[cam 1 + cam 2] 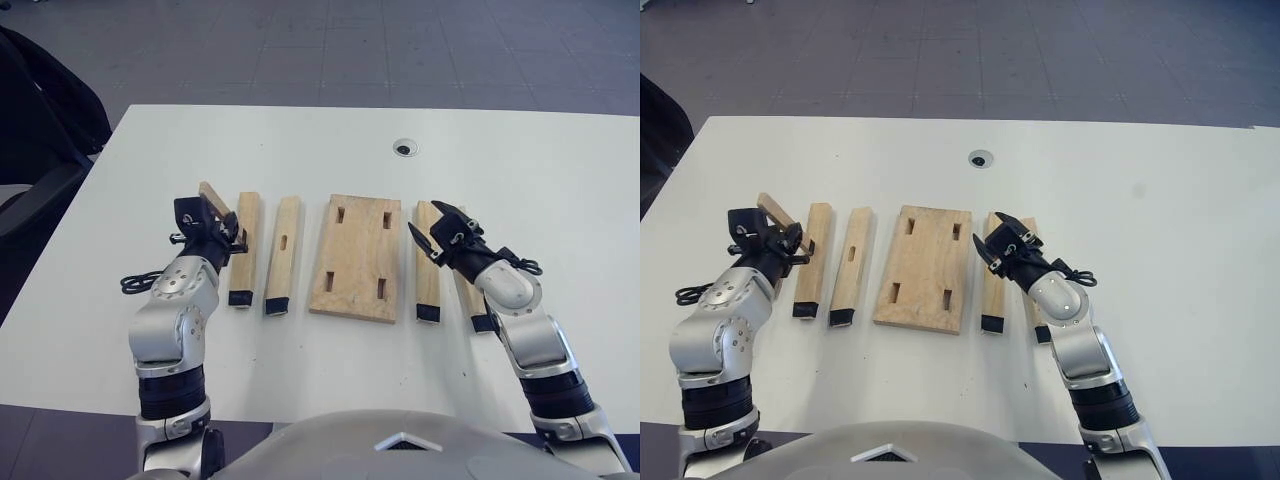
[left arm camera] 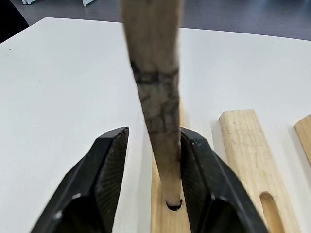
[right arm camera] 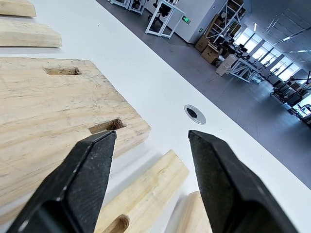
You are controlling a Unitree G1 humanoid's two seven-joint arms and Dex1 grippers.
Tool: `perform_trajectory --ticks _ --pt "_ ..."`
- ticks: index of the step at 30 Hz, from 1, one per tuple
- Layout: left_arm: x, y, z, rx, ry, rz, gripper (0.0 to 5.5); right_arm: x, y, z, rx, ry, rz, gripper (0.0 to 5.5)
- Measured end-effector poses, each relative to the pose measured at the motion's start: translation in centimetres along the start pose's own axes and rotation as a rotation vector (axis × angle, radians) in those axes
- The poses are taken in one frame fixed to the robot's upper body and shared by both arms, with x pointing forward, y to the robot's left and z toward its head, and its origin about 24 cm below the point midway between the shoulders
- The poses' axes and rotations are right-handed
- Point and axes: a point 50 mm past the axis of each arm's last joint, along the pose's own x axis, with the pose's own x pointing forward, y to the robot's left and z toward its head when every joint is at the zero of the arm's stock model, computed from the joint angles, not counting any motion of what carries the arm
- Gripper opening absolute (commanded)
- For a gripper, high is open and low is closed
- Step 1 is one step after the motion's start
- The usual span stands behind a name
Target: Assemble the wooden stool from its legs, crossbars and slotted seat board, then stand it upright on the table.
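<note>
The left gripper's (image 1: 222,233) fingers (image 2: 104,170) stand loosely on either side of a thin crossbar (image 2: 155,97). One pad touches the stick and a gap shows at the other, so they are parted, not clamped. In the left eye view this is at the centre left of the frame. The crossbar leans with its lower end in a hole of the leftmost leg (image 1: 245,255), which lies flat on the white table (image 1: 520,180).

Just right of it lies a second leg (image 1: 283,255) with a slot in its face, then the seat board (image 1: 355,260) at the middle, its four slots empty. Right of the board lies a third leg (image 1: 427,270). The right gripper (image 3: 151,135) hovers over its far end with fingers (image 3: 82,179) spread wide and nothing between them. A fourth leg (image 1: 1037,318) lies partly under that arm.

By my judgement the work is barely begun: one crossbar looks entered in one leg, and all else is left to do, from the other joints to the seat and standing it up.

No writing can be read; the crossbar has dark smudges, and the legs have black ends
</note>
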Motion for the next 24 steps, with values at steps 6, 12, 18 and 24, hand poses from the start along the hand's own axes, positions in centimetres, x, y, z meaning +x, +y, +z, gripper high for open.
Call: perform_trajectory --ticks 6,12,18,24 --pt "-2.0 0.0 4.5 0.018 -0.192 -0.002 1.75 -0.1 0.1 0.1 -0.003 -0.002 -0.001 2.72" --pt "-2.0 -0.2 10.6 -0.001 -0.364 -0.041 1.75 -0.2 0.3 0.0 -0.002 0.002 0.001 2.72" --pt "1.1 0.8 10.8 -0.071 -0.270 -0.028 1.01 -0.1 0.5 0.1 -0.008 -0.002 0.005 2.72" --pt "1.6 -0.4 11.2 -0.112 -0.247 -0.081 1.01 -0.1 0.5 0.2 -0.010 -0.002 0.001 2.72"
